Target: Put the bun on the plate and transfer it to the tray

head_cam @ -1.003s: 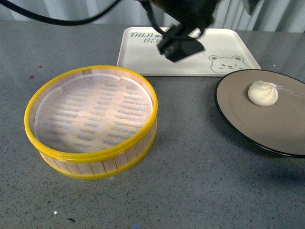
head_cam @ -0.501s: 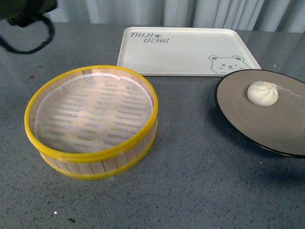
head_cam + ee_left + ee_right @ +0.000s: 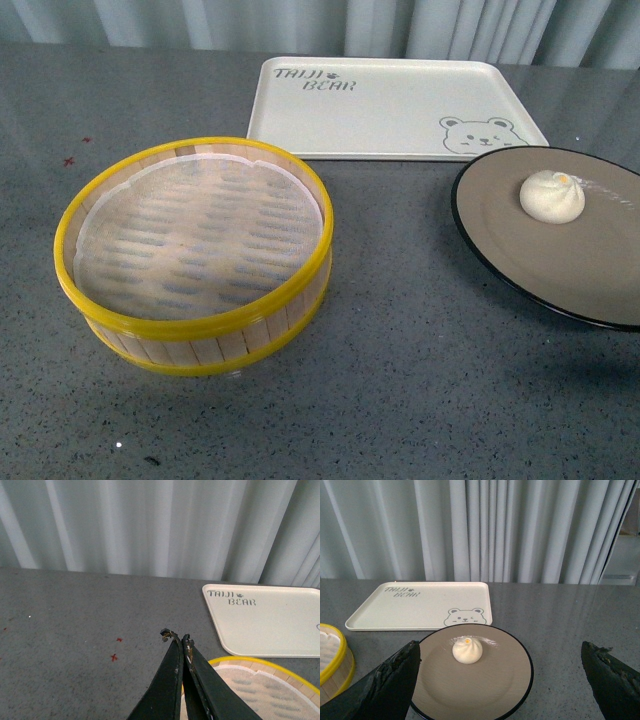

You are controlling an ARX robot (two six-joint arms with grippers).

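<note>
The right gripper (image 3: 499, 646) is spread wide, its two black fingers far apart and gripping nothing. Between them and a little ahead, the small cream-white pleated bun with an orange dot (image 3: 467, 650) lies on the round grey-brown plate with a glossy black rim (image 3: 515, 680), toward its far side. Just beyond the plate is the cream-white rectangular plastic tray printed with a bear face (image 3: 420, 610). The left gripper (image 3: 177, 637) is closed, fingertips touching, above the grey table (image 3: 75, 620). The yellow-rimmed bamboo steamer basket (image 3: 260, 685) is just beneath it.
</note>
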